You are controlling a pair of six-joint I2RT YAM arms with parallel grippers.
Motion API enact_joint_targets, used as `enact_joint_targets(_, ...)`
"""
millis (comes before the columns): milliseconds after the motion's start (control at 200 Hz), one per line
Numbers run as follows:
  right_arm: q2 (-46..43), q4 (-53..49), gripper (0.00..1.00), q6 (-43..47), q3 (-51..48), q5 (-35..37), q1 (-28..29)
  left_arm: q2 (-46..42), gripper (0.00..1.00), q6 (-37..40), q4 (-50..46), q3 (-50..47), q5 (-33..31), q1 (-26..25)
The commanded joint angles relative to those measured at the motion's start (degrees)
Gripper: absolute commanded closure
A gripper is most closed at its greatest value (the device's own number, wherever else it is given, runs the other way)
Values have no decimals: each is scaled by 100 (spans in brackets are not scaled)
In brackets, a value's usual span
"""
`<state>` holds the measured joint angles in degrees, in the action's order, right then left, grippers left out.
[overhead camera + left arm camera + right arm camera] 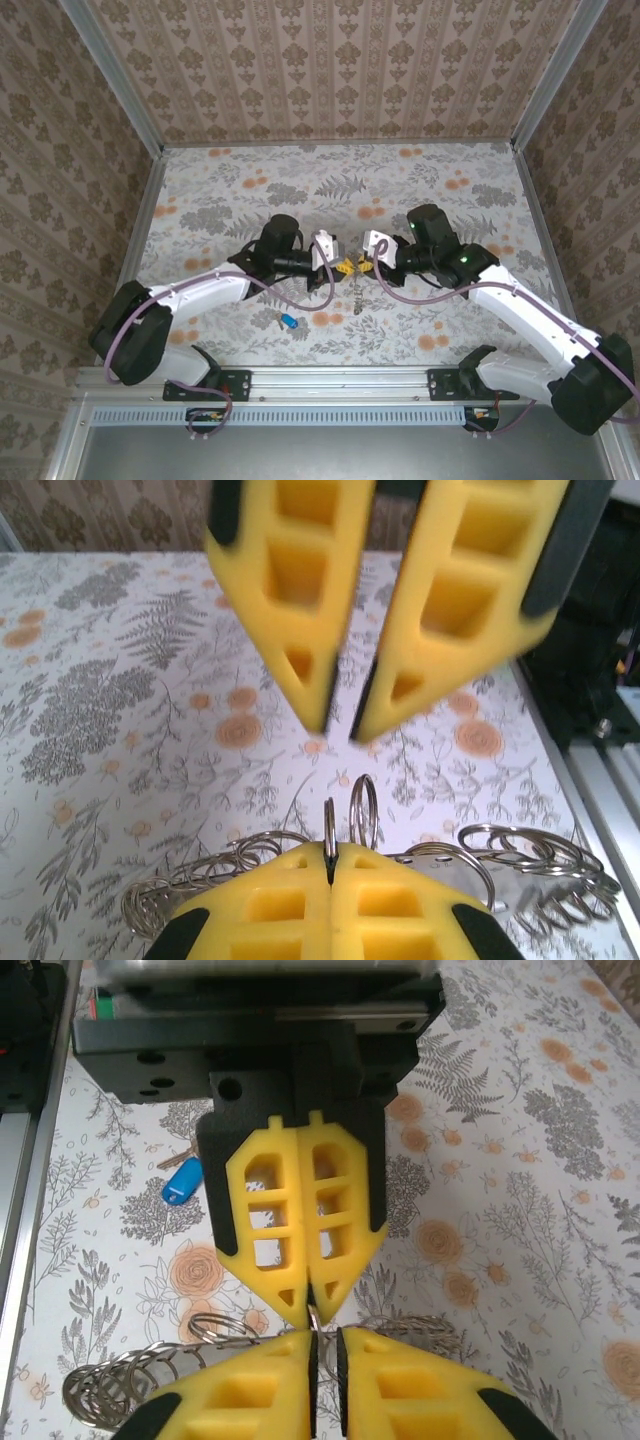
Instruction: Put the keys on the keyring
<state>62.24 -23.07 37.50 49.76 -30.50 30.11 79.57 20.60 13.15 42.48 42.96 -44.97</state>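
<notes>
Readable text, numbers, brands: none.
Strip (98,1005) on the black housing (300,1050): green and red, any marks too blurred to read.
</notes>
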Motion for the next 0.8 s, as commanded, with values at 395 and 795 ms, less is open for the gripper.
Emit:
enact_joint_targets(395,107,-436,76,838,253,-343,-183,-557,100,1049,-592,348,-174,-201)
enact_joint_targets(795,175,-242,71,898,97,-413,-23,-566,100,968,-484,342,-183,-221)
